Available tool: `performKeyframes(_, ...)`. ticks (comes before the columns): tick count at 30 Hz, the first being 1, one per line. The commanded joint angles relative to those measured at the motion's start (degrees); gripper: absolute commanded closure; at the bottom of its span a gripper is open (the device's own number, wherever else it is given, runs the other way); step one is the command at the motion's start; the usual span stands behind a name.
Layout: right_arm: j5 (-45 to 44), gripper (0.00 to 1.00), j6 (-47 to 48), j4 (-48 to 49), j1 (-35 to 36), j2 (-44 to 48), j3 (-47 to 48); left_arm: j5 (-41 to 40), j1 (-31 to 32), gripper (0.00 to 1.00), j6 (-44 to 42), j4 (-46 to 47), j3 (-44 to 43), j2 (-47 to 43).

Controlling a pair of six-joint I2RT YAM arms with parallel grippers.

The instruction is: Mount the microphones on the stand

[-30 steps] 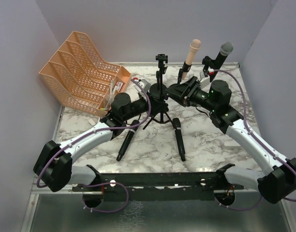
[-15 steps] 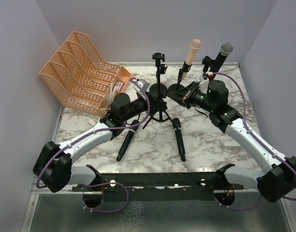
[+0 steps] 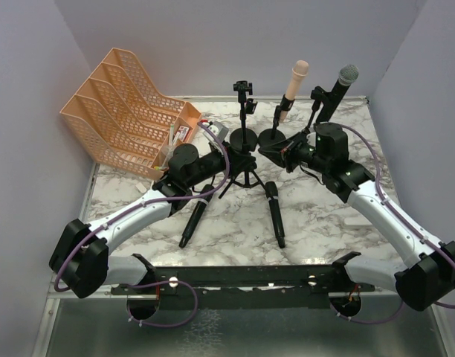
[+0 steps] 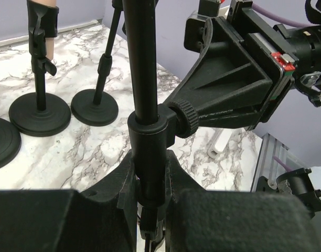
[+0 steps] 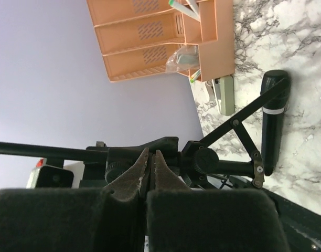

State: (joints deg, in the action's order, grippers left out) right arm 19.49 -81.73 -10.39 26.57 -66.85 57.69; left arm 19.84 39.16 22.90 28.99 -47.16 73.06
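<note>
Left hand (image 4: 150, 181) is clamped around the tripod stand (image 4: 142, 63), right hand (image 5: 149, 160) pressed together; pink microphone (image 3: 297, 79) and silver-headed microphone (image 3: 345, 79) are mounted, two black microphones (image 3: 194, 223) (image 3: 276, 216) are left on the desk (image 3: 324, 223).

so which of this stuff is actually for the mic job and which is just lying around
For the job: tripod stand, pink microphone, grey-headed microphone, left black microphone, right black microphone.
Just lying about: orange file tray, small pale block.
</note>
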Motion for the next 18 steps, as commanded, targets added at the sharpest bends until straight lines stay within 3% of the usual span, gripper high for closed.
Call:
performKeyframes(1,-4.06,0.99,-7.89,-7.84,0.10,0.48,2.57,-1.38,0.33,1.00,-0.57,3.35,0.30,-2.55)
performKeyframes(7,-6.33,0.99,-10.54,-7.88,0.07,1.97,2.65,-1.25,0.38,1.00,-0.57,3.35,0.47,-2.32)
performKeyframes(18,-4.63,0.99,-0.51,-0.59,0.12,1.97,2.79,-0.35,0.33,1.00,-0.66,3.35,0.09,-1.85)
